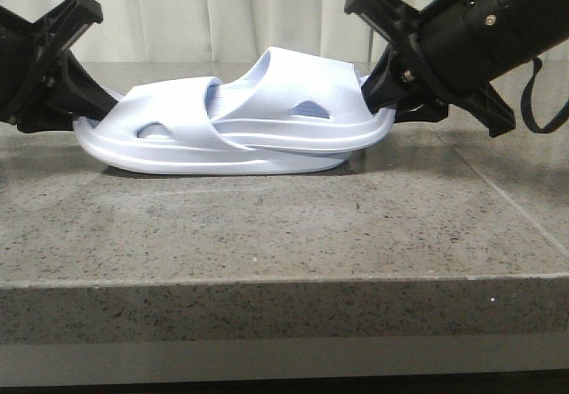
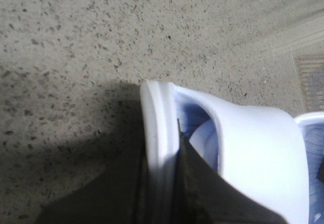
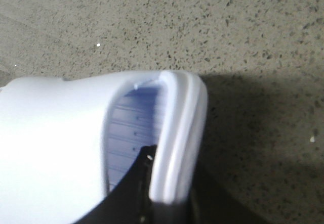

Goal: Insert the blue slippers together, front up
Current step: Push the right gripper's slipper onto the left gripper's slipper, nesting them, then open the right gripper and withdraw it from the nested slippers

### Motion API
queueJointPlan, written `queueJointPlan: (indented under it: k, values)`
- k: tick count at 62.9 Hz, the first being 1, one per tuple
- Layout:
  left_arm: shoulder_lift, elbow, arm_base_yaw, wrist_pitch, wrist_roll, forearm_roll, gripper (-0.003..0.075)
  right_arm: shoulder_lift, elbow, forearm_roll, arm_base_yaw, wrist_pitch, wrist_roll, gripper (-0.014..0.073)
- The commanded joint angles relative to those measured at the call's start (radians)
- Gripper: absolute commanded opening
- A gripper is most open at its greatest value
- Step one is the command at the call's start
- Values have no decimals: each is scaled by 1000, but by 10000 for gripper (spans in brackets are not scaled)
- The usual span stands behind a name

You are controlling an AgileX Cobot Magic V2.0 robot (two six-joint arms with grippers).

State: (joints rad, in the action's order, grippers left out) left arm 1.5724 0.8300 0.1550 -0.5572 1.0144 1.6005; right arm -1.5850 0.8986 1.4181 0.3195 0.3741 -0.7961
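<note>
Blue slippers (image 1: 240,123) — nested on the stone table (image 1: 267,225), you are clamping one end in each: left gripper (image 2: 162,183), right gripper (image 3: 167,193). Risk — squeezed foam rims slipping free, unseating the pair.

Both arms are matte black. The right arm (image 1: 484,20) has a thick rounded housing with small silver screws and a black cable looping beside it; its claw (image 1: 378,87) has angular, blocky black fingers.
</note>
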Motion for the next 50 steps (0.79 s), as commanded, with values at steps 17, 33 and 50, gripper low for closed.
queueJointPlan:
  k: [17, 33, 50]
  values:
    - [-34, 27, 25, -161, 0, 61, -20, 18, 28, 37, 50, 158, -15, -117]
    - [-34, 27, 25, -161, 0, 65, -20, 78, 28, -76, -30, 129, -16, 38]
    - [-34, 27, 25, -159, 0, 72, -20, 194, 28, -179, -265, 261, -16, 412]
